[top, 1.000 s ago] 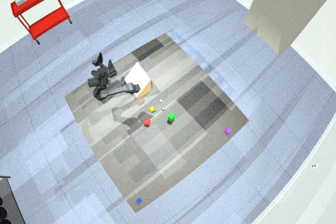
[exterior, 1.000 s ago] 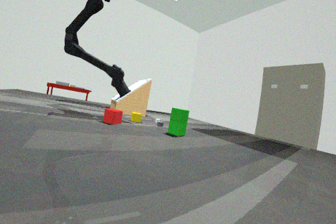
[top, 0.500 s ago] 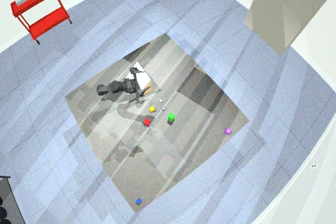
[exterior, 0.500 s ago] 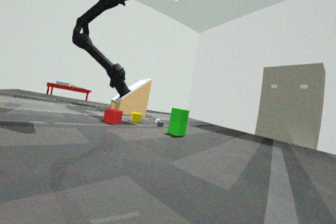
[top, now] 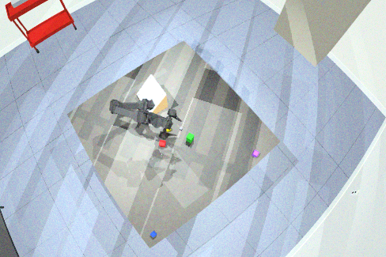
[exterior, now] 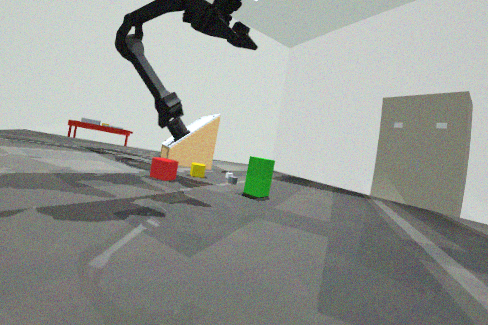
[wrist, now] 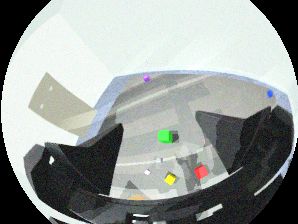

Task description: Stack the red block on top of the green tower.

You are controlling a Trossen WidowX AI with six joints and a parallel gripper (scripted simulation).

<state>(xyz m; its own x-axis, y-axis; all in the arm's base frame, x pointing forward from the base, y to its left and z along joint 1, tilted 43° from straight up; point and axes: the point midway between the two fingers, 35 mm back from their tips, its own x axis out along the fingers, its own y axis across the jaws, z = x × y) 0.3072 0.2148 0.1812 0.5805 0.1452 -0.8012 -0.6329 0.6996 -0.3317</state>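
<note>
The red block (top: 162, 143) (exterior: 164, 169) (wrist: 201, 172) sits on the floor mat, apart from the tower. The green tower (top: 190, 138) (exterior: 259, 177) (wrist: 165, 136) stands upright with nothing on top. It is taller than the red block in the exterior view. My gripper (top: 178, 127) (wrist: 159, 120) is wide open and empty, held high above the blocks. In the wrist view the green tower shows between the fingers and a little short of the tips, while the red block shows low, near the right finger. No block is hidden from the wrist view.
A yellow block (top: 168, 130) (exterior: 198, 170) (wrist: 170, 179) lies near the red one. Tiny pale pieces (exterior: 229, 175) (wrist: 147, 172) lie between yellow and green. A white-topped wedge (top: 150, 88) (exterior: 200, 145) stands by the arm's base. Purple (top: 255, 153) (wrist: 146, 78) and blue (top: 153, 235) (wrist: 270, 93) blocks lie far off.
</note>
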